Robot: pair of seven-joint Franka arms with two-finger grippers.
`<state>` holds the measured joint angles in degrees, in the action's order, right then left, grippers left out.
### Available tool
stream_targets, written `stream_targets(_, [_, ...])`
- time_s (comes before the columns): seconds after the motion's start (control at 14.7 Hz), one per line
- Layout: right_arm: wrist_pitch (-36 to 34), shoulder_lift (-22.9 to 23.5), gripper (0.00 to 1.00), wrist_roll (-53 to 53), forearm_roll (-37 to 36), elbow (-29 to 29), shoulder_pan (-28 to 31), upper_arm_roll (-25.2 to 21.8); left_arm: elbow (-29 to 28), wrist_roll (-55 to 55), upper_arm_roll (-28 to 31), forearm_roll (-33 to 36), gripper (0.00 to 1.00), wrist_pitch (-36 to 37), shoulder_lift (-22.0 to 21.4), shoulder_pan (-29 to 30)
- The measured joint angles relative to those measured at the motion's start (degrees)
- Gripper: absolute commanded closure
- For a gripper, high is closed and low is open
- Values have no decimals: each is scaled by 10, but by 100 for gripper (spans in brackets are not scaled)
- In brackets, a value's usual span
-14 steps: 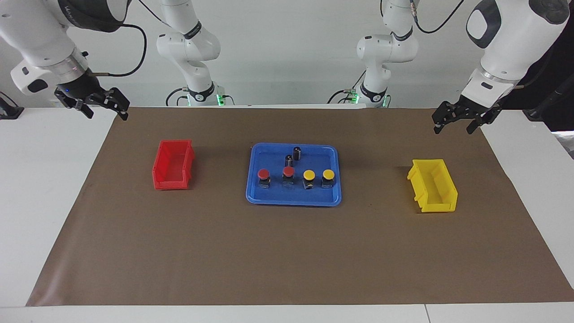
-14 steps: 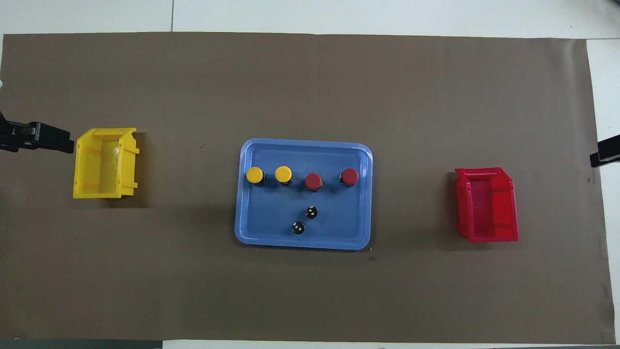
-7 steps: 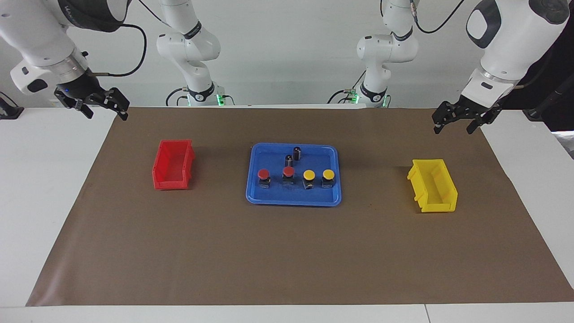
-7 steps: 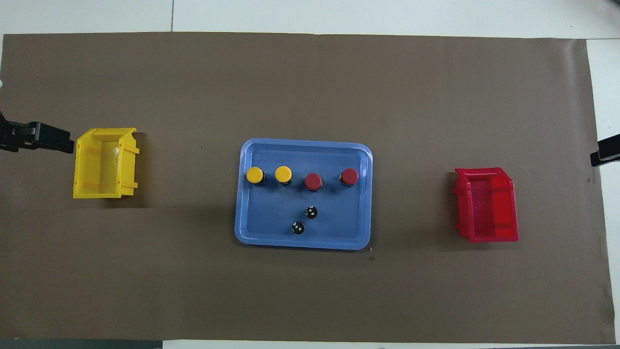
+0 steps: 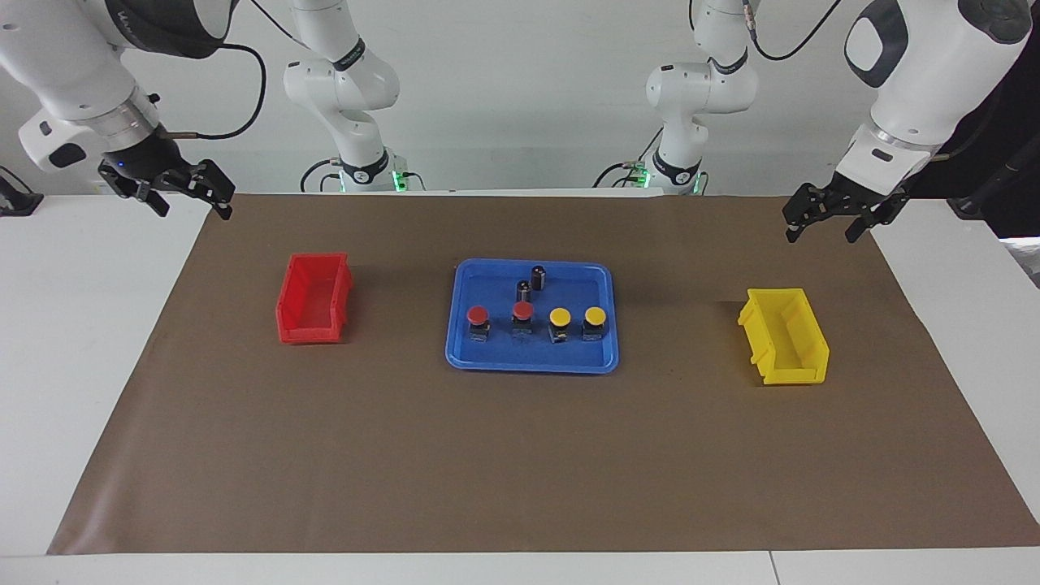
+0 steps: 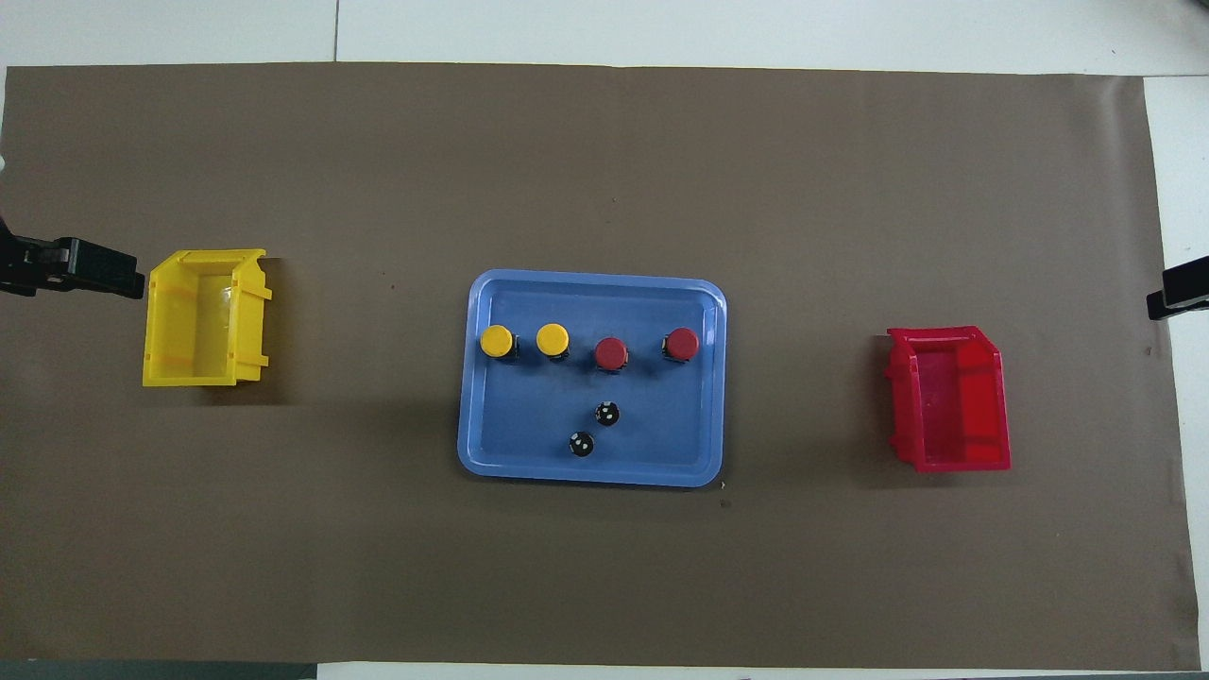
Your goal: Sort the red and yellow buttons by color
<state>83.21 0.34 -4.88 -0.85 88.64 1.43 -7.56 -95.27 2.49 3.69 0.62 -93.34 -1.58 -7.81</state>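
Two red buttons [image 5: 478,314] [image 5: 522,310] and two yellow buttons [image 5: 560,316] [image 5: 595,315] stand in a row in a blue tray [image 5: 532,363]. In the overhead view the yellow caps [image 6: 497,340] [image 6: 553,338] are toward the left arm's end and the red caps [image 6: 611,353] [image 6: 681,343] toward the right arm's end. My left gripper [image 5: 821,234] hangs open and empty above the mat's corner by the yellow bin [image 5: 784,337]. My right gripper [image 5: 193,210] hangs open and empty above the mat's corner by the red bin [image 5: 313,309].
Two small dark cylinders [image 5: 539,276] [image 5: 523,289] stand in the tray, nearer to the robots than the buttons. A brown mat [image 5: 520,471] covers the table. The grippers' tips show at the overhead view's edges, left gripper [image 6: 94,269] and right gripper [image 6: 1179,291].
The right gripper has shifted very slightly. Nothing else has moved.
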Motion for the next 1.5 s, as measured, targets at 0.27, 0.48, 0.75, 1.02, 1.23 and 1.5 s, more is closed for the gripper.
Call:
stream_targets(0.27, [-14,19,0,52,2,-43,-54,15,0,0,0,0,0,0,0,0])
stream_targets(0.48, [4,49,0,140,13,-66,-115,35,0,0,0,0,0,0,0,0])
stream_targets(0.75, [110,118,0,268,17,-65,-231,43,0,0,0,0,0,0,0,0])
stream_targets(1.02, [264,161,0,319,17,23,-286,43,0,0,0,0,0,0,0,0])
stream_targets(1.23, [353,163,1,332,18,104,-303,43,0,0,0,0,0,0,0,0])
stream_targets(1.5, [392,166,9,334,18,151,-308,43,0,0,0,0,0,0,0,0])
